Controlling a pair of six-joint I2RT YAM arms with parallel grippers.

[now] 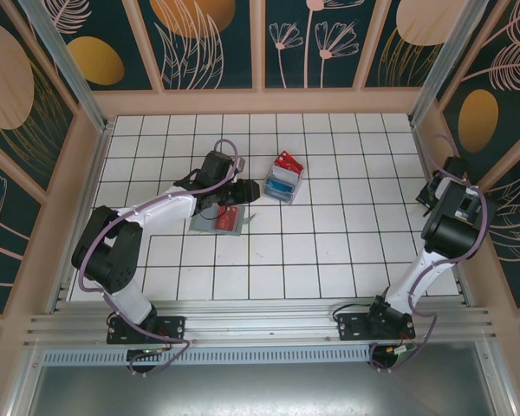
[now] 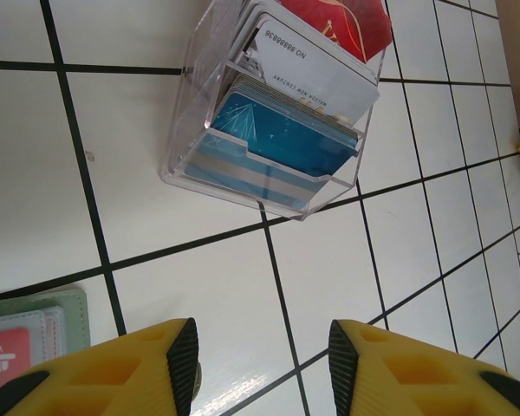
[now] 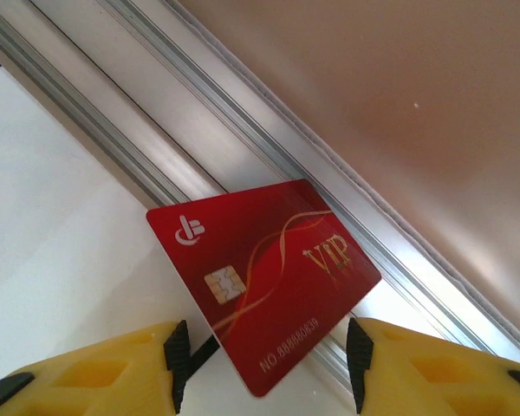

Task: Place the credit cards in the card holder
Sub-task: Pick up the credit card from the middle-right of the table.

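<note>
The grey-green card holder (image 1: 210, 223) lies open on the tiles with a red card (image 1: 230, 217) on it; its corner (image 2: 65, 305) and that red card (image 2: 4, 357) show at the lower left of the left wrist view. My left gripper (image 1: 247, 192) (image 2: 262, 364) hovers open just right of it, nothing between its fingers. At the table's right edge, my right gripper (image 1: 433, 192) (image 3: 266, 368) stands open around a red VIP credit card (image 3: 264, 277) that lies tilted against the rail; there are gaps between the pads and the card's edges.
A clear plastic tray (image 1: 295, 185) (image 2: 178, 156) right of the card holder holds blue cards (image 2: 277, 139), a white card (image 2: 316, 74) and red ones (image 2: 338, 17). An aluminium rail (image 3: 199, 130) and a wooden wall (image 3: 399, 87) bound the table's right side.
</note>
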